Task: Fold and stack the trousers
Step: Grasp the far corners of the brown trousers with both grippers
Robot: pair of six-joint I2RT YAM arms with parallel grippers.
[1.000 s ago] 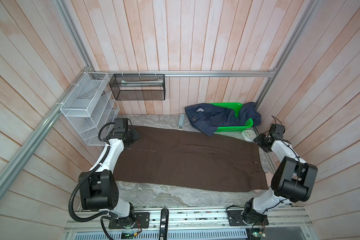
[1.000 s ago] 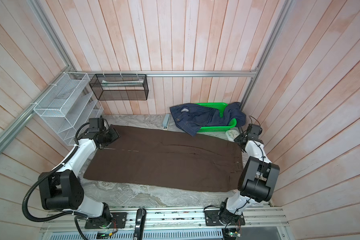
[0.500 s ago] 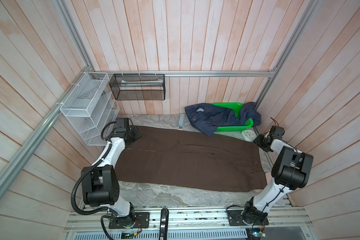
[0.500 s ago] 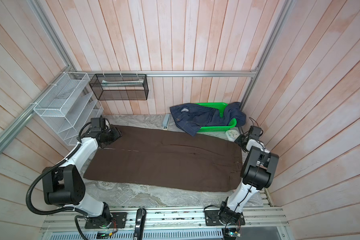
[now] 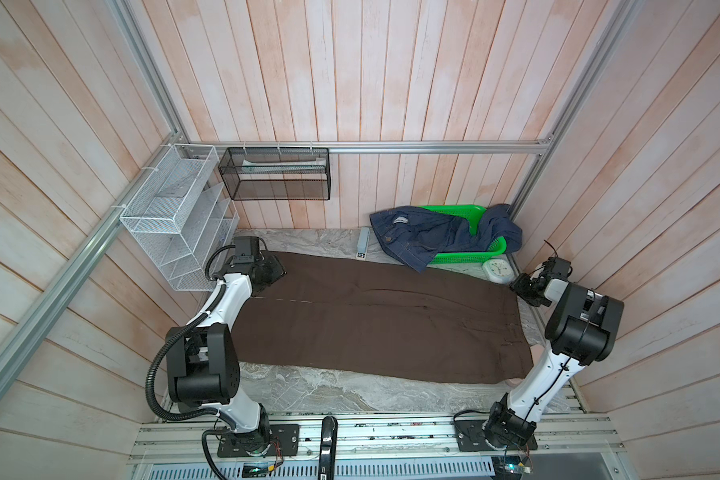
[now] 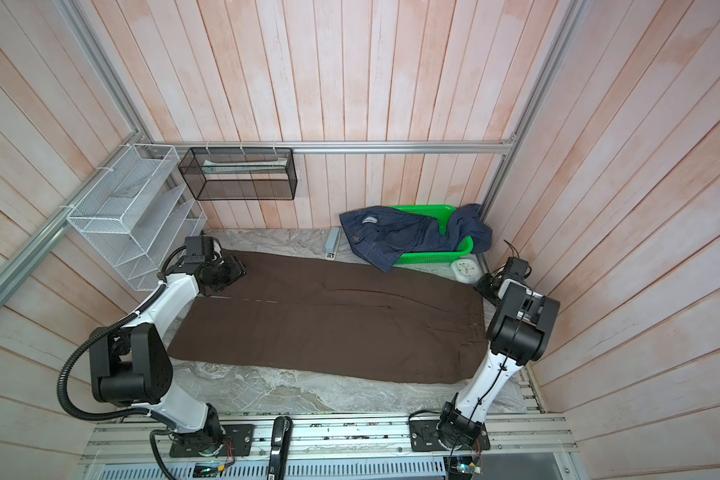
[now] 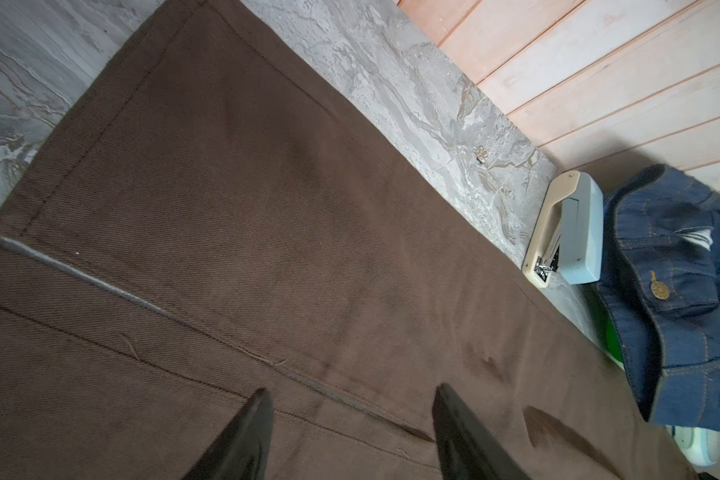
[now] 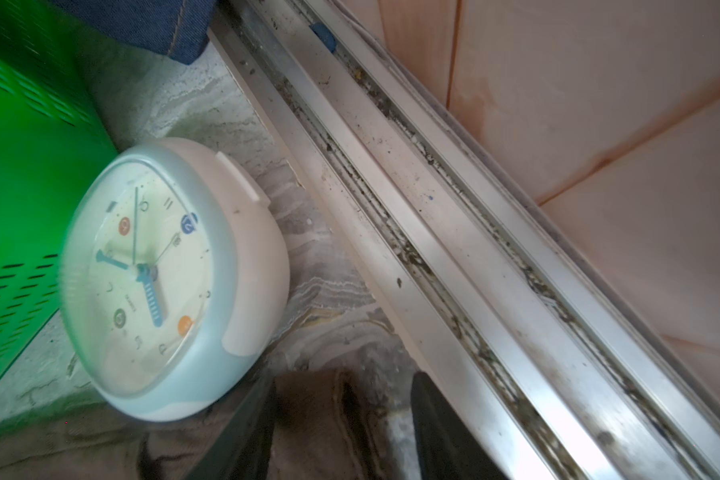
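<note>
Overhead, in both top views, the dark brown trousers (image 5: pixel 375 324) lie flat and unfolded across the middle of the grey marbled table (image 5: pixel 308 390). They run from 9 o'clock to 3 o'clock, leg hems at the 9 o'clock end. My left gripper (image 5: pixel 273 270) hovers at about 10 o'clock over the far leg. In the left wrist view its two black fingers (image 7: pixel 246 432) stand apart above the cloth, with nothing between them. My right gripper (image 5: pixel 522 286) sits at about 2 o'clock, at the far corner of the waist end. In the right wrist view its fingers (image 8: pixel 250 432) are spread astride a rumpled edge of brown cloth and not pressed onto it. A pale round clock (image 8: pixel 154 270) lies just beside that corner. At 1 o'clock a green basket (image 5: pixel 470 259) holds a blue denim garment (image 5: pixel 425 237), which spills over its rim. A grey stapler (image 7: pixel 574 232) rests at 12 o'clock, beside the denim.
</note>
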